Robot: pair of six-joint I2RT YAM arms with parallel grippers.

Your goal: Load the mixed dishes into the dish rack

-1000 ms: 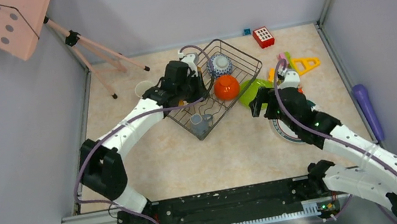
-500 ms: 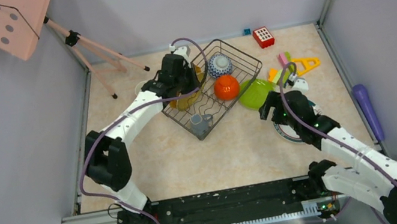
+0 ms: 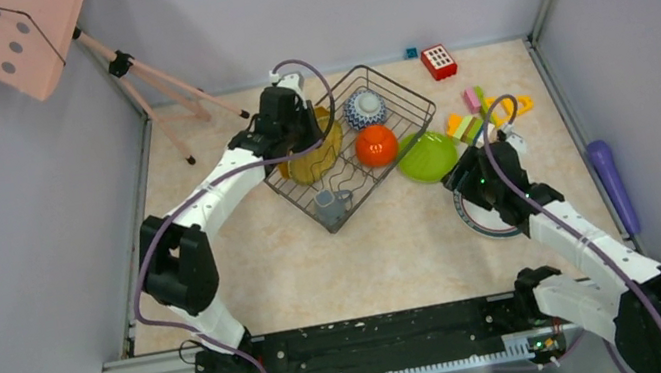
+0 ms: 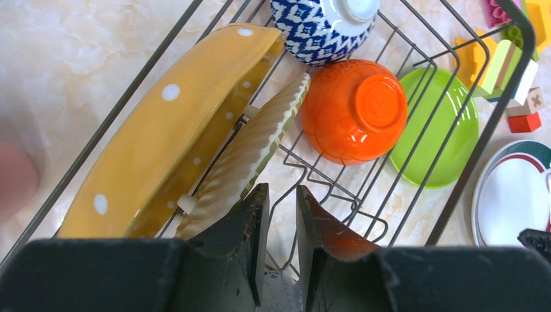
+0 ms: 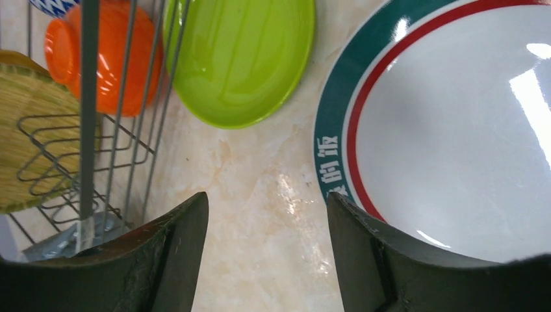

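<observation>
Left fingers [image 4: 281,214] nearly pressed together over the dish rack [image 3: 414,103]; right fingers [image 5: 266,214] spread, white green-rimmed plate [image 5: 455,130] at 2 o'clock.

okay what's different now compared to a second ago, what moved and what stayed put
The left gripper drew back toward the far-left side of the dish rack, uncovering two yellow plates standing inside; its fingers are nearly closed, holding nothing. The right gripper pulled back right, open over the table beside the white green-rimmed plate. The lime green plate, orange-red bowl, patterned bowl and grey mug stayed put.
</observation>
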